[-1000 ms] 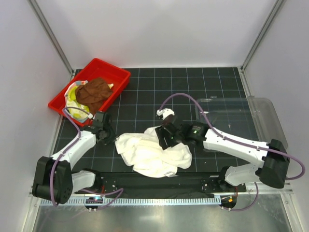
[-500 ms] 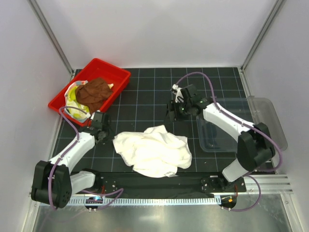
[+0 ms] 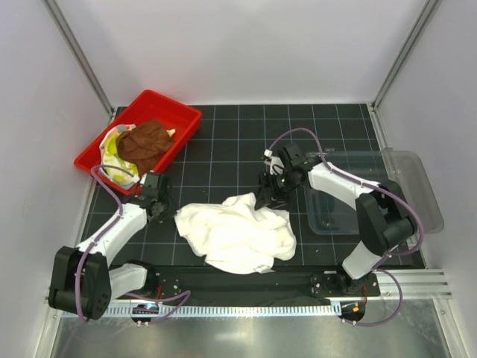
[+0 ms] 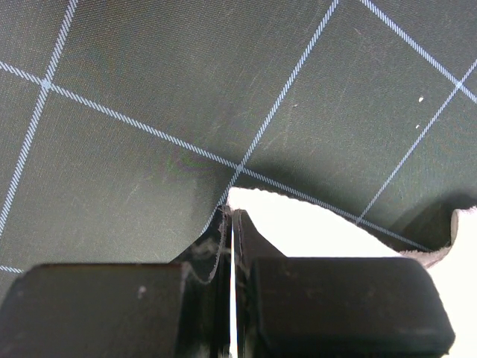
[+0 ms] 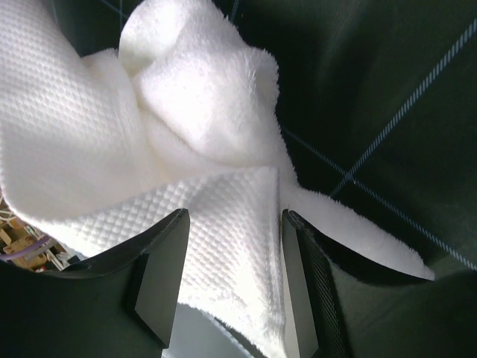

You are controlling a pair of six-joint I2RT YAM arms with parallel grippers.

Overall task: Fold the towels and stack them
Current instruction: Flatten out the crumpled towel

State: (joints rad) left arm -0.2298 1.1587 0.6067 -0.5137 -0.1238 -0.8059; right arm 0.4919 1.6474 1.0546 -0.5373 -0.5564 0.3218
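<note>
Over the white towel [image 3: 238,231], right fingers [image 5: 160,276] stand half-open astride it; left fingers [image 4: 104,306] closed.

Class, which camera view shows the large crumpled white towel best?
The top external view: the whole large crumpled white towel lies in sight on the black gridded mat. The right wrist view shows only close-up folds and weave; the left wrist view only a bit of its edge.

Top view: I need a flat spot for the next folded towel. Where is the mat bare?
Bare mat lies at the far centre, between the red tray and the clear bin. The near centre is crowded: the white towel with the left gripper and right gripper at its edges.
</note>
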